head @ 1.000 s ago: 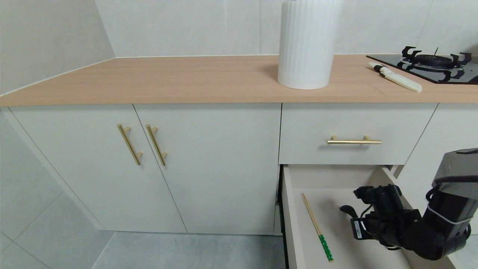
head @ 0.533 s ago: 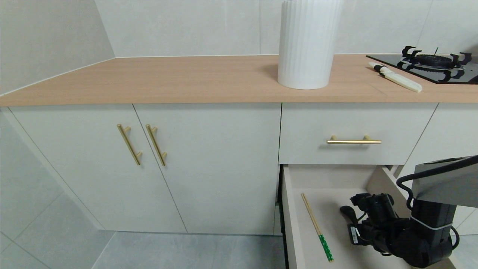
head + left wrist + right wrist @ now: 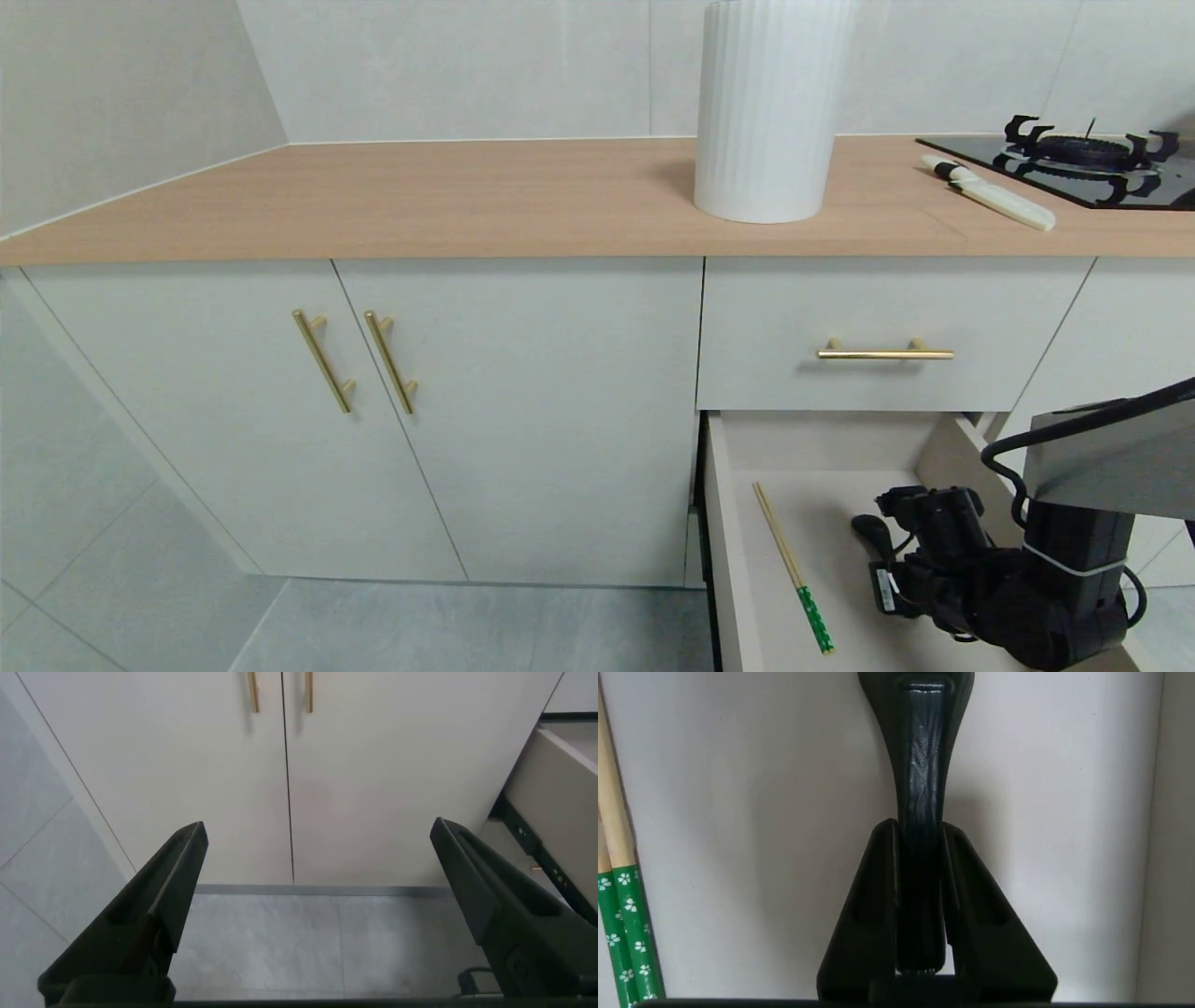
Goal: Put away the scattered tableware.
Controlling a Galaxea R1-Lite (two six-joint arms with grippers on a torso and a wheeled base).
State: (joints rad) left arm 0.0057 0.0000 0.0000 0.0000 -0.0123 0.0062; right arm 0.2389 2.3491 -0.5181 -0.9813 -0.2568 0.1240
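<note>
place: kitchen | evidence: wooden countertop (image 3: 420, 201), gas hob (image 3: 1088, 154), tiled wall (image 3: 467, 65), white cabinets (image 3: 523, 420), brass handles (image 3: 884, 354)

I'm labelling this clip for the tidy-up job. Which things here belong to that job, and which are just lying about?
Job: chopsticks, lying in the open drawer; black spoon, held by the right gripper inside that drawer; knife on the counter, probably still to go.
Just lying about: white ribbed jar, stove.

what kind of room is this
Most likely a home kitchen: a wooden countertop with a gas hob and a knife, and below it an open drawer holding chopsticks, where the right pincer grips a black spoon.
</note>
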